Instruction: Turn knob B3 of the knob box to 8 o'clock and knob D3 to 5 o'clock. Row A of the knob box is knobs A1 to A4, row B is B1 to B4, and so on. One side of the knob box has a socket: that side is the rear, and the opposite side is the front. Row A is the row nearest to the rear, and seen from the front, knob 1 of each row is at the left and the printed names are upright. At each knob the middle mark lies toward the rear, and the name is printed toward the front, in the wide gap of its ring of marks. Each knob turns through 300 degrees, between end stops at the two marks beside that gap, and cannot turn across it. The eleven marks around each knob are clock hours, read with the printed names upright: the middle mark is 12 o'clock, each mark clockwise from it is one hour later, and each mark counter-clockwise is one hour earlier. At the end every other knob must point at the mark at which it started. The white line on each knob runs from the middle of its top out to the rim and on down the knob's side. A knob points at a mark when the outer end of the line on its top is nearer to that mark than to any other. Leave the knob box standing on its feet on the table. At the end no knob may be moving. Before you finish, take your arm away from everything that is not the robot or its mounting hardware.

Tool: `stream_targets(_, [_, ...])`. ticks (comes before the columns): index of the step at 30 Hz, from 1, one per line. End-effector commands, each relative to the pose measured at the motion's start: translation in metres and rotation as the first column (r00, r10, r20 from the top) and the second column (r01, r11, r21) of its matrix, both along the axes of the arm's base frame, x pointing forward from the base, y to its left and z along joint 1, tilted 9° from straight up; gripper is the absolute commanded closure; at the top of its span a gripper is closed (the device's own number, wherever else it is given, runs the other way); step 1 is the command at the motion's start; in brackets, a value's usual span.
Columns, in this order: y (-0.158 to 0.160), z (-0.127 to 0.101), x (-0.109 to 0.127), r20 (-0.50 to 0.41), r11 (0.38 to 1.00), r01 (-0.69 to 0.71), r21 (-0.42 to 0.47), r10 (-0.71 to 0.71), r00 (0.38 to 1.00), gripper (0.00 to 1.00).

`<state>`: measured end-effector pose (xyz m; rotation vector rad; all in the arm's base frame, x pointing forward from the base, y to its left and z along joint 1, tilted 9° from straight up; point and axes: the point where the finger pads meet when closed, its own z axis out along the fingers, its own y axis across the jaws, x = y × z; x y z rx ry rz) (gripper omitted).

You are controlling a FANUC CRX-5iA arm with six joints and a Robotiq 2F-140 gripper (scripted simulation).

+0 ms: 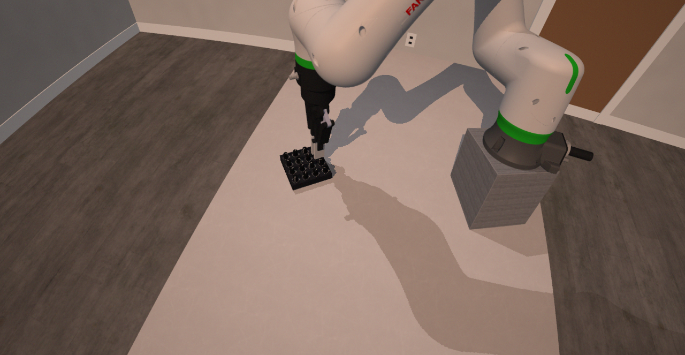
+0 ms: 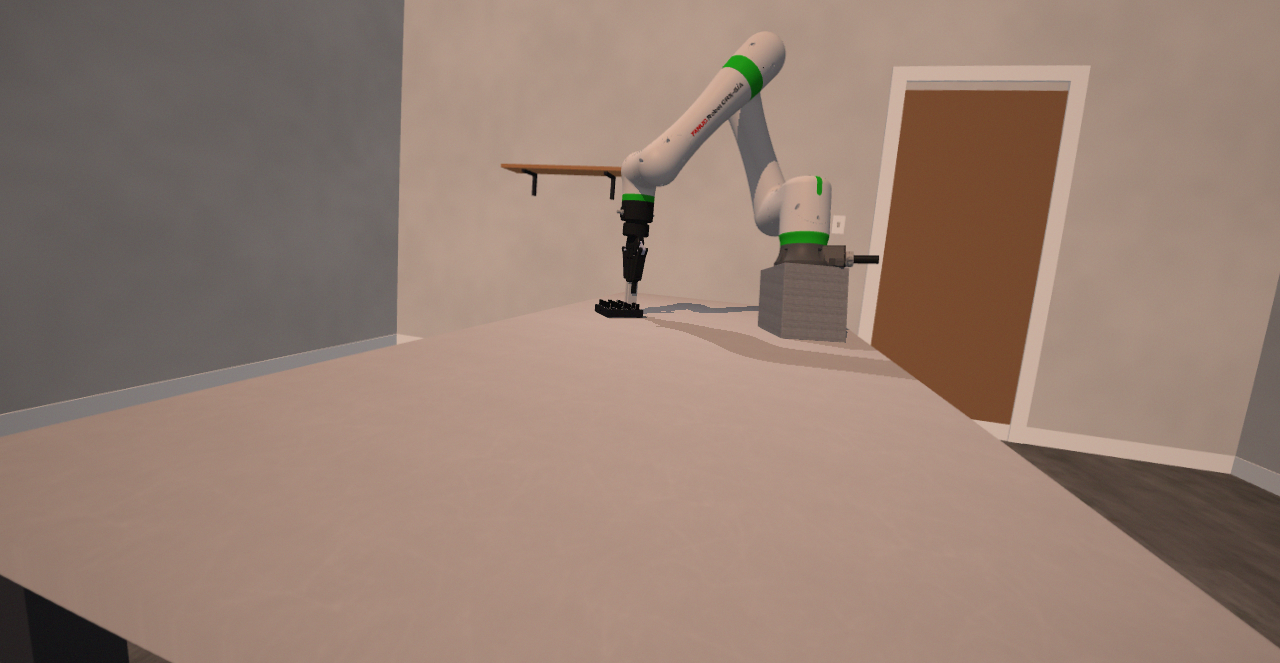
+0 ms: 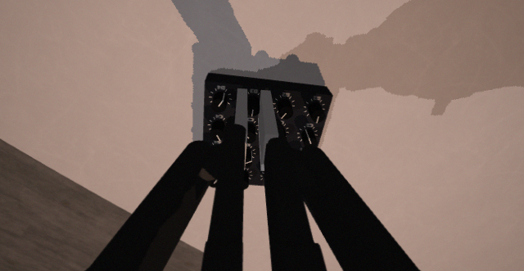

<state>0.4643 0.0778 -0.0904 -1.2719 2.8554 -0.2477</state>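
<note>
The black knob box (image 1: 313, 181) (image 2: 620, 312) (image 3: 268, 82) stands flat on the table. In the wrist view its front side is at the top, so the names are upside down. My gripper (image 1: 318, 155) (image 2: 631, 302) (image 3: 252, 105) points down, with its pale fingertips closed against either side of knob D3 (image 3: 254, 102), second from the left in the top row. D3's white line runs down in that view, roughly toward 12 o'clock. Knob B3 (image 3: 248, 155) is two rows below, partly covered by the left finger; its exact direction is unclear. Fingers and linkages hide several other knobs.
Knob D4 (image 3: 219, 99) and knob D2 (image 3: 285, 106) stand close outside the fingers. Knob C3 (image 3: 251, 129) lies partly behind them. The arm's grey pedestal (image 1: 479, 184) (image 2: 810, 305) stands right of the box in the top and exterior views. A shelf (image 2: 563, 169) is on the back wall.
</note>
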Motion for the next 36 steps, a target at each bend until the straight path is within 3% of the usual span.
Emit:
stream_targets(1, [0.0001, 0.0001, 0.0001, 0.000, 1.000, 0.000, 0.000, 0.000, 1.000, 0.95])
stream_targets(18, [0.0001, 0.0001, 0.0001, 0.007, 0.999, 0.049, 0.004, -0.049, 0.999, 0.95])
stream_targets(36, [0.0001, 0.0001, 0.0001, 0.034, 0.967, 0.254, 0.023, -0.255, 0.966, 0.95])
